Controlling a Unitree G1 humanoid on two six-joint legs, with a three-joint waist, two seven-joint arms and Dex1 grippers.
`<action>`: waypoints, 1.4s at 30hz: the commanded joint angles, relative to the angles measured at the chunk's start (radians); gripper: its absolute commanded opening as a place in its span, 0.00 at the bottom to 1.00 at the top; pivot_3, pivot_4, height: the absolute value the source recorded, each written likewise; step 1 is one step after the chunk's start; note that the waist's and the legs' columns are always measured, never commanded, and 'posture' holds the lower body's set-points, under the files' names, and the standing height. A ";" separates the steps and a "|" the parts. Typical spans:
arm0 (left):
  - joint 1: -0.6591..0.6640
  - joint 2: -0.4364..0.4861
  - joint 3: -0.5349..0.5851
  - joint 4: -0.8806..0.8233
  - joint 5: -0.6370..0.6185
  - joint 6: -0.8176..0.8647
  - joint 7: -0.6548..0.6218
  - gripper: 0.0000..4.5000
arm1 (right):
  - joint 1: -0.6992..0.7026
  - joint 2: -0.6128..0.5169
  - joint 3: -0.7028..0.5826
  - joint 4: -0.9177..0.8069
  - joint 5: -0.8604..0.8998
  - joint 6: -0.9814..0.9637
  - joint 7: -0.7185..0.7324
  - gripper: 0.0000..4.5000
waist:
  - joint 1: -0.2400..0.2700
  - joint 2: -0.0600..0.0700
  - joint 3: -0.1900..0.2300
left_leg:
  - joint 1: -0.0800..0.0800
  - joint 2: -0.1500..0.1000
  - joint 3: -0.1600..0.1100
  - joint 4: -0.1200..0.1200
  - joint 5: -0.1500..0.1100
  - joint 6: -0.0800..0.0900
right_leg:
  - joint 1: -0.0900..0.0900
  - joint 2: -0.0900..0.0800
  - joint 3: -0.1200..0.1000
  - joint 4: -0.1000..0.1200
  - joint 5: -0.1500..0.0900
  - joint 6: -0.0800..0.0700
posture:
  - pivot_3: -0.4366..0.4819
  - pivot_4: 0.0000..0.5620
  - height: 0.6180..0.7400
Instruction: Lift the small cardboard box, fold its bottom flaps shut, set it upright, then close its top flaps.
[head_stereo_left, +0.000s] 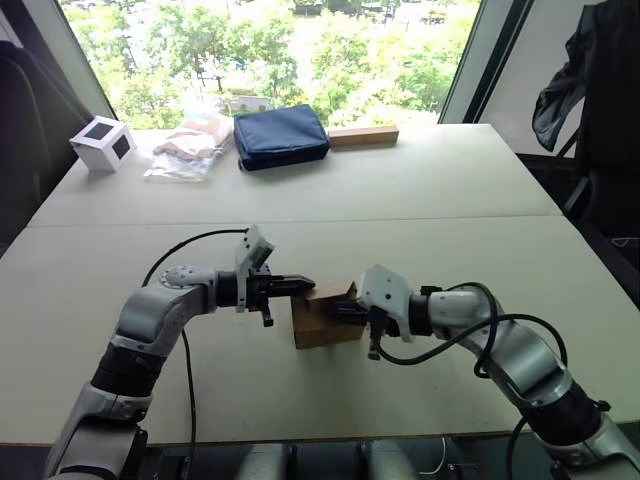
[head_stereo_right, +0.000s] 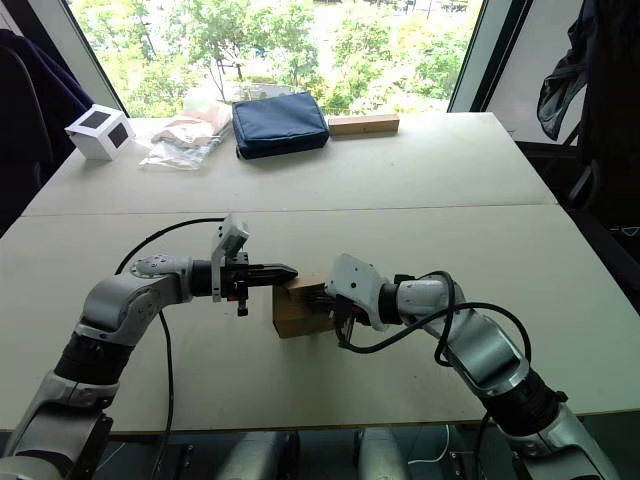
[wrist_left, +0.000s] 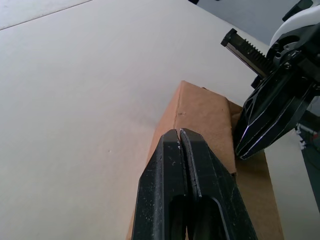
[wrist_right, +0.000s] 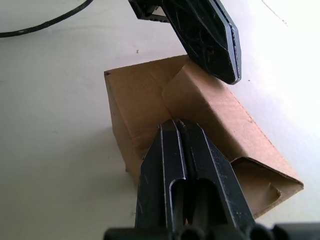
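— Cube (head_stereo_left: 103, 143) first, white with black squares, at the far left corner of the surface (head_stereo_left: 470, 210). What sits beside it?

— Next along the far edge lies a clear plastic bag (head_stereo_left: 190, 148) with something pale in it, then a dark blue pouch (head_stereo_left: 281, 135), then a flat wooden block (head_stereo_left: 363, 135) just right of the pouch.

— And nearer to you?

— My left fingers (head_stereo_left: 303, 284) come in from the left, pressed tight together with nothing between them. Their tip sits over the upper left edge of the small cardboard box (head_stereo_left: 322, 322); whether it touches the cardboard, I cannot tell.

— Where is that box?

— It rests on the surface near the front edge, between my two arms, well apart from the things at the far edge. One of its flaps (wrist_right: 210, 107) stands raised at a slant on the side that faces up. At one end another flap (wrist_right: 265, 182) stands bent outward, with a notched edge.

— And your right side?

— My right fingers (head_stereo_left: 347, 309) reach in from the right, also closed on each other and holding nothing, their tip at the upper right part of the box, close to my left fingers.
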 joint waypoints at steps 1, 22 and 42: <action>0.004 0.002 0.015 -0.034 -0.010 -0.002 -0.007 0.01 | -0.014 0.016 0.003 0.013 -0.029 -0.017 -0.016 0.00 | 0.000 0.000 0.000 | 0.000 0.000 0.000 0.000 0.000 0.000 | 0.000 0.000 0.000 0.000 0.000 0.000 | 0.48 0.27 1.00; 0.023 0.064 -0.070 -0.068 0.092 -0.078 -0.051 0.01 | 0.005 0.016 -0.119 -0.052 0.102 0.077 0.035 0.00 | 0.001 0.000 0.000 | 0.000 0.000 0.000 0.000 0.000 0.000 | 0.000 0.000 0.000 0.000 0.000 0.000 | 0.48 0.27 1.00; 0.012 0.057 -0.042 -0.185 0.040 -0.017 -0.012 0.01 | -0.036 0.024 -0.103 0.051 0.065 0.012 0.015 0.00 | 0.000 0.000 0.000 | 0.000 0.000 0.000 0.000 0.000 0.000 | 0.000 0.000 0.000 0.000 0.000 0.000 | 0.48 0.27 1.00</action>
